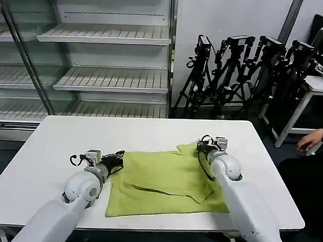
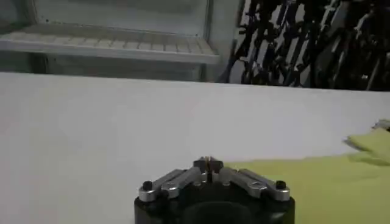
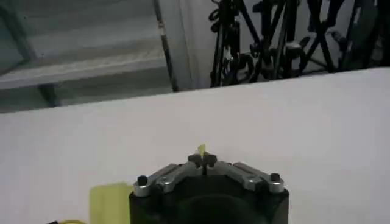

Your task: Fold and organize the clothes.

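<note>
While both fingers (image 3: 205,159) pinch it, T-shirt (image 1: 164,181) lies between.

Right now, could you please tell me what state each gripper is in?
Left gripper: closed, at the T-shirt's left edge; no fabric visible between fingertips.
Right gripper: closed on the T-shirt's far corner.

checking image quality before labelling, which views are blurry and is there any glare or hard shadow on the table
Head view: sharp, even light, no glare on the table, only a soft shadow under the shirt. Left wrist view: the left claw is fairly crisp, the shelves and tripods behind it are blurred. Right wrist view: soft all over, the background most; a sliver of shirt shows at the right claw.
</note>
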